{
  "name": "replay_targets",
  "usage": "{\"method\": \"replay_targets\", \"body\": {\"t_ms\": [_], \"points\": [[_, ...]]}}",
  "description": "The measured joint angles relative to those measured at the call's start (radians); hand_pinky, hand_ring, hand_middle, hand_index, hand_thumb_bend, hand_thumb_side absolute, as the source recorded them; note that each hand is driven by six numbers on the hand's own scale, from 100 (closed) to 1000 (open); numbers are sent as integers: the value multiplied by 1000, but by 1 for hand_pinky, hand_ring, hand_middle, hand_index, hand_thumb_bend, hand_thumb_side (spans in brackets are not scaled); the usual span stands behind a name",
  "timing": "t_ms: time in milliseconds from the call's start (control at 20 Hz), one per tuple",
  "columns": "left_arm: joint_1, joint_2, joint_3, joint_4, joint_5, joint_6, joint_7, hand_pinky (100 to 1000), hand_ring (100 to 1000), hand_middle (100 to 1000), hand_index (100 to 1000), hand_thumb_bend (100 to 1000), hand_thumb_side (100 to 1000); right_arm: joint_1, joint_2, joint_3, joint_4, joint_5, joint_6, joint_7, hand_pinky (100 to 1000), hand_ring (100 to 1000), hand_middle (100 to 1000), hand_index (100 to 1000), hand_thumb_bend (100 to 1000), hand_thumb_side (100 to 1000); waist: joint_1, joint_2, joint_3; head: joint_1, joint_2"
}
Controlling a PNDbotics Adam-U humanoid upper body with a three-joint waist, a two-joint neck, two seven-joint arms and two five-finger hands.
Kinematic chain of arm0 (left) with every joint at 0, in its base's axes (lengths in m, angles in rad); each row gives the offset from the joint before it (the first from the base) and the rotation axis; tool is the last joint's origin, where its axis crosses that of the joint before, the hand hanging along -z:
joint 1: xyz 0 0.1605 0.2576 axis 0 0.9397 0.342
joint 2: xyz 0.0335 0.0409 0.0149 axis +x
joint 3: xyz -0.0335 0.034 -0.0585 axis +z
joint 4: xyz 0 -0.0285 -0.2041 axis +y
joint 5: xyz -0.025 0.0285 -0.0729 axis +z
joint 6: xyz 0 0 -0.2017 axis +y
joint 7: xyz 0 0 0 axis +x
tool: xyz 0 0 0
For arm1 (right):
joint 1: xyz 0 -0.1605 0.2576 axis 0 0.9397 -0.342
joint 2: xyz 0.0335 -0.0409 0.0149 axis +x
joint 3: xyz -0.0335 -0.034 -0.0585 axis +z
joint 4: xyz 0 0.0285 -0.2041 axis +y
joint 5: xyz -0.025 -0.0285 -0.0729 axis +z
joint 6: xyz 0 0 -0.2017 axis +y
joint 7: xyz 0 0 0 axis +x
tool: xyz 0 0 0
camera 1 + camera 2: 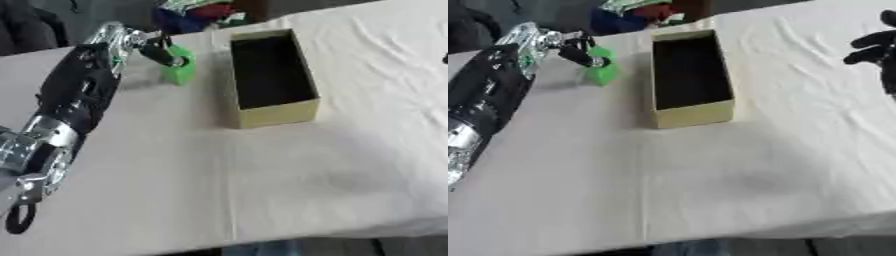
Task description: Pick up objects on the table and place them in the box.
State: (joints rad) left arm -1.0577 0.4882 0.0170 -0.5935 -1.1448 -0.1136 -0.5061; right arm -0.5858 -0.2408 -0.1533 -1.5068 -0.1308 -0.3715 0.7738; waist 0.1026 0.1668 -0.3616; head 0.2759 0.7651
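A bright green object (179, 70) stands on the white cloth left of the box, with my left hand (160, 50) curled on its upper part. The left arm runs in from the lower left. The box (278, 113) is a long yellow carton with a dark inside, open at the top, lying in the middle far part of the table; nothing shows inside it. My right hand (878, 47) shows at the right edge, over the cloth and well right of the box, its dark fingers spread and holding nothing.
A white cloth (289, 180) covers the table, with its front edge near the bottom of the view. A pile of coloured items (197, 12) lies beyond the far edge, behind the box.
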Motion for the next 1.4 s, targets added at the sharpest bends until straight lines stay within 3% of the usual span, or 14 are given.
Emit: {"method": "replay_targets", "body": {"t_ms": [50, 150, 250, 600, 950, 1400], "points": [[0, -3, 0, 0, 2, -6, -6, 616, 563, 544, 801, 166, 359, 0, 0, 0, 0, 0, 1, 1, 861, 740, 765, 1000, 100, 483, 0, -1, 1, -1, 0], [0, -6, 0, -3, 14, -17, -15, 606, 546, 525, 787, 101, 226, 0, 0, 0, 0, 0, 1, 2, 861, 741, 765, 1000, 100, 483, 0, -4, 3, -1, 0], [2, -6, 0, -9, 32, -28, -16, 601, 537, 515, 782, 100, 167, 1, 2, 0, 0, 0, 1, 2, 861, 741, 765, 1000, 100, 482, 0, -5, 5, -2, 0], [-3, 4, -13, -108, 122, -79, 42, 601, 522, 491, 771, 100, 143, 6, 8, 0, 0, 0, 2, 3, 861, 741, 765, 1000, 100, 482, -5, -18, 9, -5, 0], [-9, 9, -69, -250, 196, -144, 145, 611, 533, 499, 779, 100, 133, 6, 13, 3, -3, 1, 6, 7, 861, 741, 765, 1000, 100, 482, -6, -23, 11, -5, 0], [-8, -60, -152, -315, 234, -203, 146, 631, 568, 538, 801, 100, 144, 6, 21, 7, -3, 1, 7, 12, 861, 740, 765, 1000, 100, 482, -13, -22, 4, 4, 0]]}}
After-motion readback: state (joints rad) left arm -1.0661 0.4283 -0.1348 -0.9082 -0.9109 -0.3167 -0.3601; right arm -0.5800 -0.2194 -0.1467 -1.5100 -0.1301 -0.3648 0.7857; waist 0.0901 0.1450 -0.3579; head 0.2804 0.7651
